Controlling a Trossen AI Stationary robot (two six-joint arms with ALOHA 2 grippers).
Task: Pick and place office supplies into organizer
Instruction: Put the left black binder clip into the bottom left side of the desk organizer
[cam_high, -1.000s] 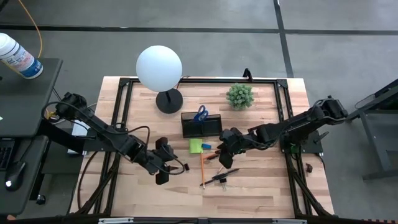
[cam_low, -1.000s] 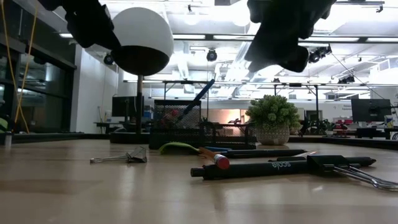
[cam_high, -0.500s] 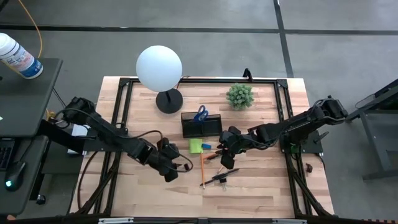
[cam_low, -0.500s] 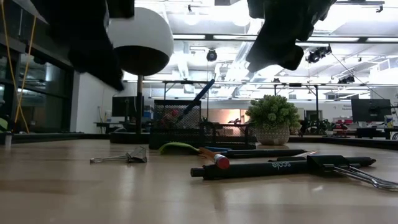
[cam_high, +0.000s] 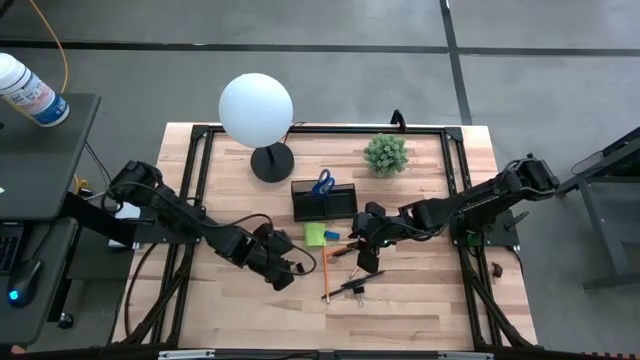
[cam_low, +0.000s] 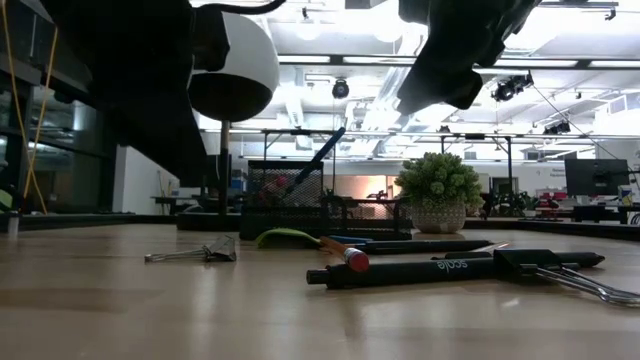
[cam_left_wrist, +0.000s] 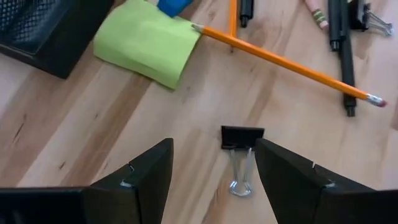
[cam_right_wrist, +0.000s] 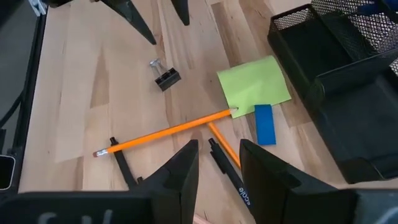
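The black mesh organizer (cam_high: 325, 200) stands mid-table with the blue-handled scissors (cam_high: 322, 183) upright in it. On the near side of it, the lime-green sticky pad (cam_left_wrist: 146, 43), the small blue block (cam_right_wrist: 264, 124), an orange pencil (cam_right_wrist: 168, 132) and a black pen (cam_low: 420, 270) lie flat on the wood. A small black binder clip (cam_left_wrist: 241, 138) lies flat, its wire handles (cam_left_wrist: 240, 177) toward my left gripper. My left gripper (cam_left_wrist: 211, 180) is open and hovers above this clip, one finger on either side. My right gripper (cam_right_wrist: 217, 171) is open, above the pencils and pen.
The white globe lamp (cam_high: 256, 108) on its round black base (cam_high: 271, 163) and the potted plant (cam_high: 385, 153) stand toward the far edge. A second, larger binder clip (cam_low: 560, 268) lies by the pen. Bare wood shows along the near edge and the left side.
My left gripper has moved toward the table's right and come lower, arriving over the small binder clip. My right gripper has stayed over the pencils. Nothing on the table has shifted.
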